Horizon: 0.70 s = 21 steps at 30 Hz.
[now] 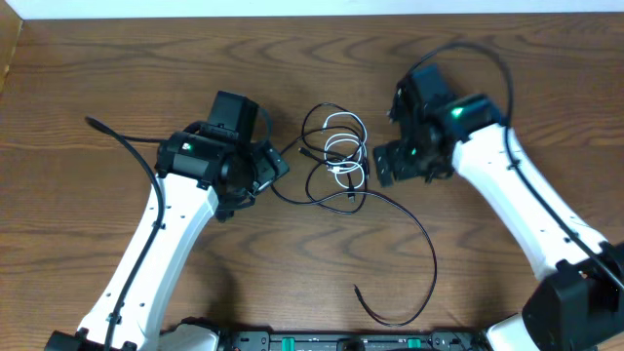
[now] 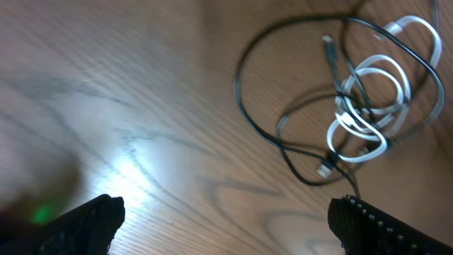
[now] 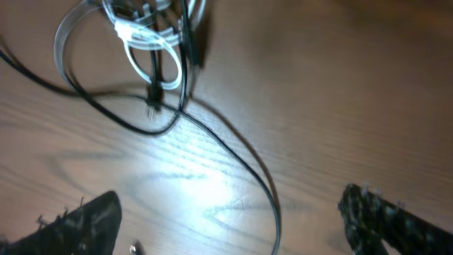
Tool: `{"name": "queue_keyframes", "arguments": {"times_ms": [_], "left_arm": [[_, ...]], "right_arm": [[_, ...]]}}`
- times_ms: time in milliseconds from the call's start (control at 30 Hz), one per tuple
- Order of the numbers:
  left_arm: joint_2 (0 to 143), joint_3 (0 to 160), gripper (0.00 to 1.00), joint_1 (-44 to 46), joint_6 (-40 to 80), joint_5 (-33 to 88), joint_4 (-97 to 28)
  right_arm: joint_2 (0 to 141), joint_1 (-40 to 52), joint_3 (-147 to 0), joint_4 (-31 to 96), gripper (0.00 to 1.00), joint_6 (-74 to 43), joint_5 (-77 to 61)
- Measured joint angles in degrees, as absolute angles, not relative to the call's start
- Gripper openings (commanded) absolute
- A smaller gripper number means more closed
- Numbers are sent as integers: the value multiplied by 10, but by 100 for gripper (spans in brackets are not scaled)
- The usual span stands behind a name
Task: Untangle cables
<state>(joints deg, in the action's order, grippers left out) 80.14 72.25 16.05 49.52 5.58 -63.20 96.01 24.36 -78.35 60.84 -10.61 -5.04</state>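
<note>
Cables (image 1: pixel 336 156) lie in one loose tangle between my two grippers — ahead and to the right of my left gripper (image 1: pixel 276 164), ahead and to the left of my right gripper (image 1: pixel 382 164), the nearer — both jaws wide, holding nothing.

The cables (image 1: pixel 336 156) fill the gap between the left gripper (image 1: pixel 276 168) and the right gripper (image 1: pixel 380 166). One black cable (image 1: pixel 432 249) loops toward the near edge. The table (image 1: pixel 97 78) offers passage along the far side.
</note>
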Motion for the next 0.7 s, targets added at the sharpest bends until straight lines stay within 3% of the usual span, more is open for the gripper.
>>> {"name": "queue_keyframes", "arguments": {"times_ms": [300,333,400,500,700], "left_arm": [[801,722,98,113,498,39,-656],[801,722,98,113,498,39,-659],[801,722,98,113,498,39,-661],[801,722,98,113,498,39,-662],[801,722,98,113,498,39,-662]], "right_arm": [[961,265,-609,412,88,-98,-66],[961,267,-595,395,81,-97,-66],[961,270,-573,369,50,-95,-68],[961,272,-539,327,60,-96,-69],[961,273,-504,291,64,-101,-69]]}}
